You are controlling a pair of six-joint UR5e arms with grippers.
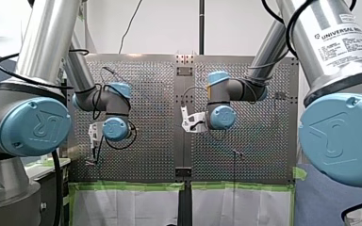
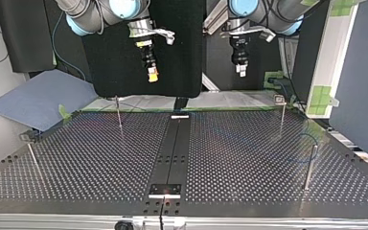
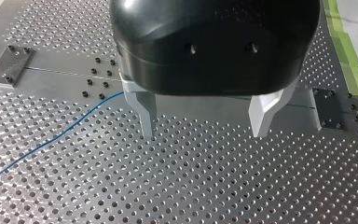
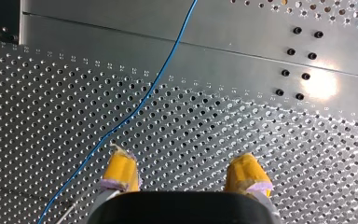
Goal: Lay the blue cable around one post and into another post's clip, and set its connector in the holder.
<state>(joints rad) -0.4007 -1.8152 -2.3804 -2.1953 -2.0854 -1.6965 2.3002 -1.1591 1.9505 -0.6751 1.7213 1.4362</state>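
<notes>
Two claws hang open and empty above the perforated counter [image 3: 191, 186]. The left claw [image 3: 203, 133] has its pale fingers [image 3: 147, 116] spread wide. The right claw [image 4: 183, 171] has its yellow pads [image 4: 120, 169] equally parted. The blue cable [image 4: 154, 88] lies loose on the counter, passing just beside one yellow pad.

Mostly even, bright light. Hard glare spot on the metal surface [image 4: 320, 86] in the right wrist view. Soft sheen on my left claw [image 3: 203, 134] housing. Top view is dimmer.

ends of blue cable [image 4: 145, 99] off-frame
</notes>
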